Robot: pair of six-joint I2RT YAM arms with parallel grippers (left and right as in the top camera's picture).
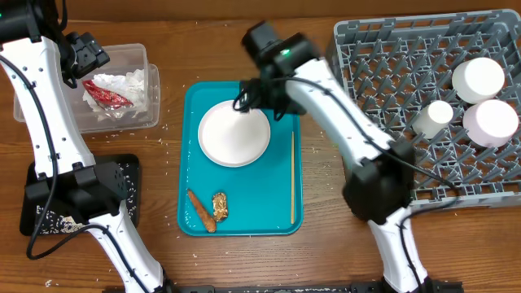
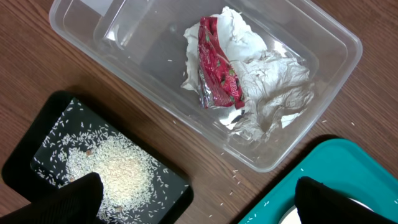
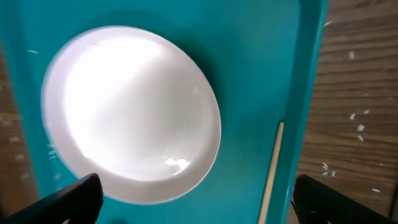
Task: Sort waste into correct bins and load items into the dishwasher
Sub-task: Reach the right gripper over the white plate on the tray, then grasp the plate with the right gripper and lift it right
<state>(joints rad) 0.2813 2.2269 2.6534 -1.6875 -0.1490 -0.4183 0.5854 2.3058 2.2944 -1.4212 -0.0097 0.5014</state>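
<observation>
Plate beneath right claw, jaws spread wide.

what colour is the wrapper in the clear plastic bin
The wrapper is red with silvery foil, clearest in the left wrist view.

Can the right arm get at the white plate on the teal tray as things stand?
Probably yes. The right gripper hangs open just above the plate; nothing lies on it, and the chopstick sits apart to its side. Flat plate, so catching the rim may be fiddly.
</observation>
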